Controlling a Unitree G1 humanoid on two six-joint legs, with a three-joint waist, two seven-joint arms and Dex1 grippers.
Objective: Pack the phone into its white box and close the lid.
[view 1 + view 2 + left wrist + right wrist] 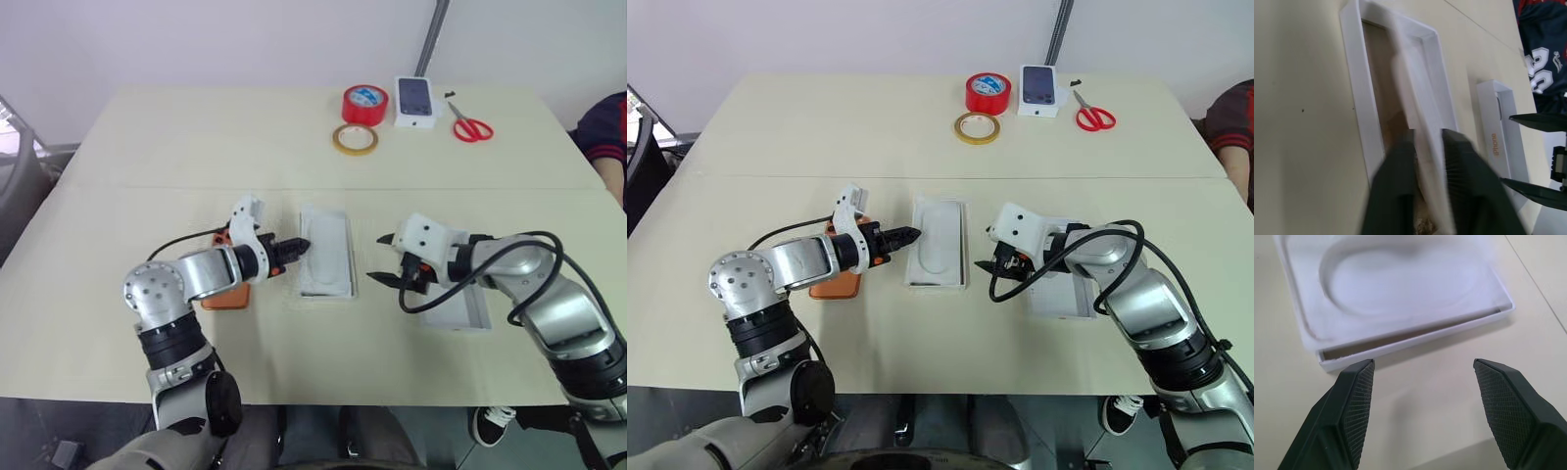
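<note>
The white box (326, 293) lies mid-table with a white moulded insert (328, 250) in it, oval recess up. In the right wrist view the insert sits slightly raised, and the box's wall (1415, 340) shows a brown gap beneath it. My left gripper (302, 245) is at the box's left side, nearly closed, with the insert's blurred edge (1415, 98) between its fingers. The orange phone (227, 297) lies flat, mostly hidden under my left forearm. My right gripper (376, 258) hangs open and empty just right of the box. The lid (460, 311) rests under my right forearm.
At the table's far edge are a red tape roll (364, 104), a yellowish tape ring (354, 138), a small white box printed with a phone picture (415, 101) and red scissors (471, 127). A person's arm (607, 147) shows at the right edge.
</note>
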